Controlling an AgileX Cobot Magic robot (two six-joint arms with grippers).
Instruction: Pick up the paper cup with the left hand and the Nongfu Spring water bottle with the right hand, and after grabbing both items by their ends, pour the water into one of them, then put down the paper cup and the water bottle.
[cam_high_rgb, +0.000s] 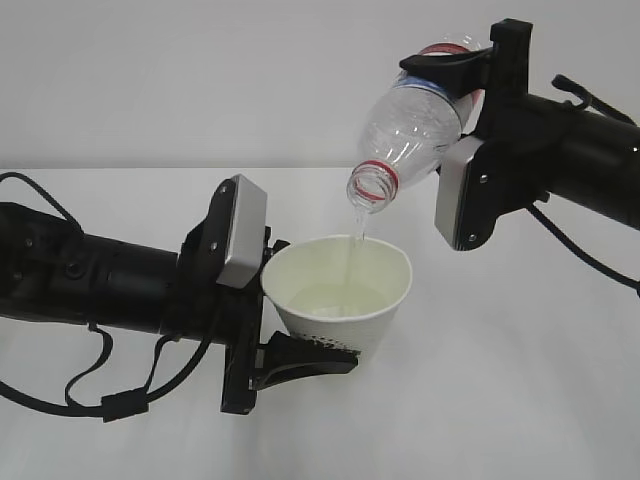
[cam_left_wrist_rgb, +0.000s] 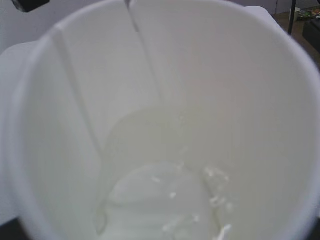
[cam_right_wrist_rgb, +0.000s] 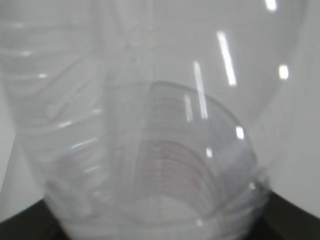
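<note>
Here the left hand (cam_high_rgb: 275, 335), a black arm with loose cables and a grey rectangular plate, has its black pincer jaws clamped around the lower end of the small white tapered paper cup (cam_high_rgb: 340, 295). Gripping low leaves the wide mouth clear, and the cup leans slightly towards the arm, its rim turned up towards the stream. It hangs in the air over the middle of the plain white worktop (cam_high_rgb: 520, 380), touching nothing but the jaws. The cup's wall is thin matte paper with a rolled rim and a dark printed pattern near the base. In the left wrist view a straight side seam runs down the cream inside.

Opposite, the right hand (cam_high_rgb: 450, 70), another black arm with a grey plate, holds the clear ribbed plastic Nongfu Spring water bottle (cam_high_rgb: 415, 125) by its base end, jaws wrapped about it. That grip lets the bottle tip neck-down, its open mouth with the red neck ring just above the cup's far rim, not touching it. The bottle is glossy and curved, catching bright streaks of light in the right wrist view.

The water (cam_left_wrist_rgb: 160, 205), clear and faintly yellowish against the cream paper, falls in a thin stream and pools shallowly in the bottom, with small bright ripples. I'd judge the pour under way, the cup far from full.
</note>
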